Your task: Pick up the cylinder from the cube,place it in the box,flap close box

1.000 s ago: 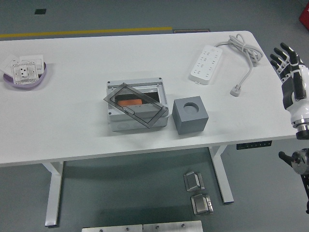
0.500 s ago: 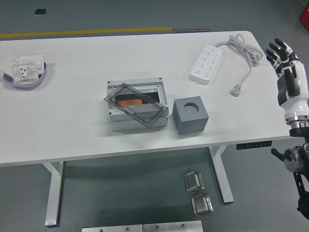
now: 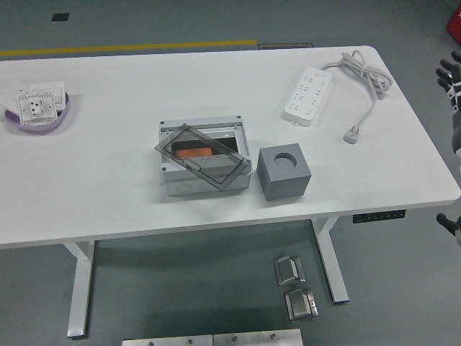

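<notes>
Head view: the grey cube (image 3: 284,171) shows an empty round socket, and something orange, probably the cylinder (image 3: 194,152), lies inside the box (image 3: 205,167). Its smoky flap (image 3: 200,156) rests askew, not shut. The right hand (image 3: 452,79) sits at the frame edge, fingers unreadable. Closing remains.

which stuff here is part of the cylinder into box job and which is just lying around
Job:
- grey cube, its round hole empty
- grey box, smoky flap lying skewed on top
- orange piece inside the box, likely the cylinder

Lying about:
- power strip with cord
- purple dish holding white socket plates
</notes>
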Tool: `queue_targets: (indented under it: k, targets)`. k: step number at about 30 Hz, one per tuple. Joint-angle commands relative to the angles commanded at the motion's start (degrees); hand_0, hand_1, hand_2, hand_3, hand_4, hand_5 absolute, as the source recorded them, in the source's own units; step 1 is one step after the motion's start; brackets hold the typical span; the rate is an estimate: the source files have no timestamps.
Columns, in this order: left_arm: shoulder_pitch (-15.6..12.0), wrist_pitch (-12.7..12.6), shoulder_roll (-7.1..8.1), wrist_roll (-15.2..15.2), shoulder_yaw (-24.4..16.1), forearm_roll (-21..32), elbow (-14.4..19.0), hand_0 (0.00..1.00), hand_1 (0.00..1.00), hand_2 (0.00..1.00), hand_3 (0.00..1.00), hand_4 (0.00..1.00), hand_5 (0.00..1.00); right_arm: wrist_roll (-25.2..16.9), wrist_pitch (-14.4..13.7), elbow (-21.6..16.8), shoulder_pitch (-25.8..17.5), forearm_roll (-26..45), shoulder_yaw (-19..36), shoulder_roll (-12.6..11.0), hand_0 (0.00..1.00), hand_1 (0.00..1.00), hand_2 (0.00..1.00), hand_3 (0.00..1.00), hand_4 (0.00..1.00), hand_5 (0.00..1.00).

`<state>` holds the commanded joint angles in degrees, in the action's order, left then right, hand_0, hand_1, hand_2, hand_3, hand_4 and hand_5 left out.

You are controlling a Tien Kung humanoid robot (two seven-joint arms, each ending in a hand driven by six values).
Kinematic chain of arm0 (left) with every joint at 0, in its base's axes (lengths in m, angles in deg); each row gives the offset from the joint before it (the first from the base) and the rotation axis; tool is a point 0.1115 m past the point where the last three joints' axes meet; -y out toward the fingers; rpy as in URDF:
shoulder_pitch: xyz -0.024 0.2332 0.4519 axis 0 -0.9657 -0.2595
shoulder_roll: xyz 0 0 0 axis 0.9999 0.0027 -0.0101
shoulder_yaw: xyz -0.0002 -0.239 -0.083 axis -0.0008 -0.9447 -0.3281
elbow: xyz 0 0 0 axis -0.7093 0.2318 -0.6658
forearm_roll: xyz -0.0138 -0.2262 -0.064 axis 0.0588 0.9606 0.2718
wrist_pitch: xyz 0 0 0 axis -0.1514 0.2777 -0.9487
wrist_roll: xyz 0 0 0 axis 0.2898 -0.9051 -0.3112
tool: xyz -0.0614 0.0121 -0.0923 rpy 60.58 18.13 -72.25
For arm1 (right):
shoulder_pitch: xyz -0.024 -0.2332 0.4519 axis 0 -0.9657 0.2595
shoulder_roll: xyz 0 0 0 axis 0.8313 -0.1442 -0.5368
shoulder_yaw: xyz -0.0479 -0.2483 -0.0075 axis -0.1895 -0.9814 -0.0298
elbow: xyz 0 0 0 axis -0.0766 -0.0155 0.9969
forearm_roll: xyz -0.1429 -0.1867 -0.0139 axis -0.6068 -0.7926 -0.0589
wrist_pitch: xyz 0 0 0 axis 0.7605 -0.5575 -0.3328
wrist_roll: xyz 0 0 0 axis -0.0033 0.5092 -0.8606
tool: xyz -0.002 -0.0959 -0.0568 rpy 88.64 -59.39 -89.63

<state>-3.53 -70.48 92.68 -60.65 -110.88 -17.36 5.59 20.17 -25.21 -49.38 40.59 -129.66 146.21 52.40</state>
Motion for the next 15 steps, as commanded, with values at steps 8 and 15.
queue_targets:
  k: [8, 15]
  targets:
    - [-1.6, 0.1, -0.12, -0.4, 1.6, 0.8, 0.0, 0.634, 0.643, 0.640, 0.699, 0.665, 0.283, -0.6, 1.8, 3.9, 1.1, 2.2, -0.1, -0.9, 0.882, 0.802, 0.780, 0.851, 0.873, 0.681]
    - [-2.0, -0.3, -0.40, 1.5, -3.2, -3.7, 0.0, 0.634, 0.643, 0.640, 0.700, 0.666, 0.284, -0.1, 1.7, 3.0, 0.7, 1.3, -1.4, -1.1, 0.866, 0.745, 0.711, 0.814, 0.869, 0.666]
